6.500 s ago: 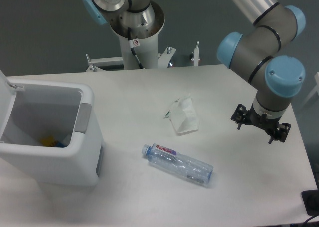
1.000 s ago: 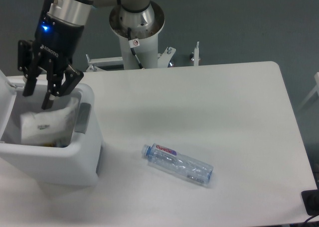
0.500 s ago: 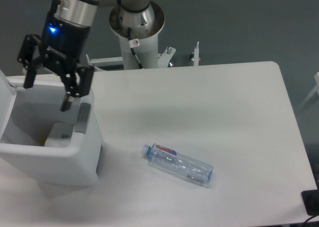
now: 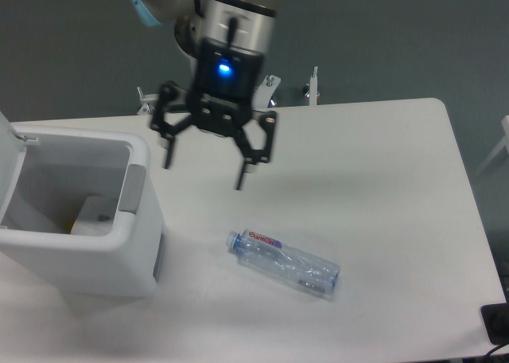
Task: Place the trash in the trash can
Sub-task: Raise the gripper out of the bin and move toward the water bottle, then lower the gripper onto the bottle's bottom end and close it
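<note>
Already the pouch lay inside the open bin, while the bottle lay on its side on the table, cap toward the bin, well apart from it. Above and between them hung the hand, fingers spread wide and holding nothing. A round, smooth bottle would likely roll or squirt free if gripped off-centre, and its thin wall might buckle under the squeeze.
</note>
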Tool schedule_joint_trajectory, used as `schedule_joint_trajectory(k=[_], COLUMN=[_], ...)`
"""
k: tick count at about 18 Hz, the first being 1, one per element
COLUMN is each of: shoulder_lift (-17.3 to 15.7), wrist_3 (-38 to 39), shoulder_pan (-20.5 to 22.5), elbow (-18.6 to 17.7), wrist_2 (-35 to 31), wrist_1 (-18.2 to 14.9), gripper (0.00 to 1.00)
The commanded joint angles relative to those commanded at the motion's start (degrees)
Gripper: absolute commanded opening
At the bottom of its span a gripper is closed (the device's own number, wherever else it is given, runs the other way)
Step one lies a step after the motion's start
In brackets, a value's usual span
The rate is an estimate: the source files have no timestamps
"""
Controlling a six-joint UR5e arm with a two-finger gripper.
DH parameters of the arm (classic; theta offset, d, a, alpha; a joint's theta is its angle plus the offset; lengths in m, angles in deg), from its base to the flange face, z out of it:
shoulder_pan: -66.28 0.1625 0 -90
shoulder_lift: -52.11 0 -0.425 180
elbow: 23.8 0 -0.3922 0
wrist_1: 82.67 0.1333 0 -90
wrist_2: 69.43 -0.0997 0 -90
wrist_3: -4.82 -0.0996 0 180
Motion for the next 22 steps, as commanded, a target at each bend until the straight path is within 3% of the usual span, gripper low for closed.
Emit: schedule_joint_trajectory(k=[4, 8, 17, 22], shoulder_lift=[1.94, 4.49, 13.27, 20.04], wrist_3=[3.6, 6.05, 21.17, 28.99], shoulder_pan=[2.55, 2.56, 2.38, 1.77], elbow=[-3.42, -5.1, -1.24, 2.19], wrist_2=[-0.79, -6.05, -13.53, -19.15], wrist_1=[-0.35, -0.44, -0.97, -2.37], gripper=[1.0, 1.0, 1.0, 1.0])
